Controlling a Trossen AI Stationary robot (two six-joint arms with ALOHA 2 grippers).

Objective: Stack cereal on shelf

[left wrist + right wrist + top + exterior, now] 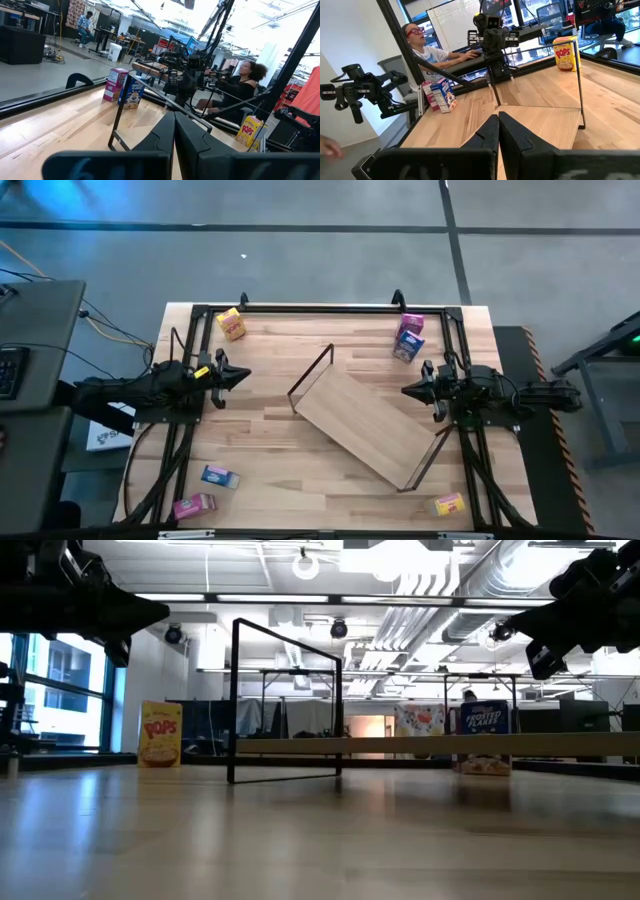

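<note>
The shelf [365,425] is a long light-wood board with black wire end frames; it lies flat and slantwise mid-table. My left gripper [243,377] hovers shut off the shelf's left end, and my right gripper [406,391] hovers shut off its right side. A yellow cereal box [232,323] stands at the far left. A pink box [411,324] and a blue box [406,347] stand at the far right. A blue box [219,477] and a pink box [194,506] lie near left, and a yellow box [449,504] lies near right.
A black tube frame [320,309] runs along the table's far edge and down both sides by the arm bases. The shelf's wire frame [285,705] stands upright. A seated person [242,82] and another person [427,50] are beyond the table.
</note>
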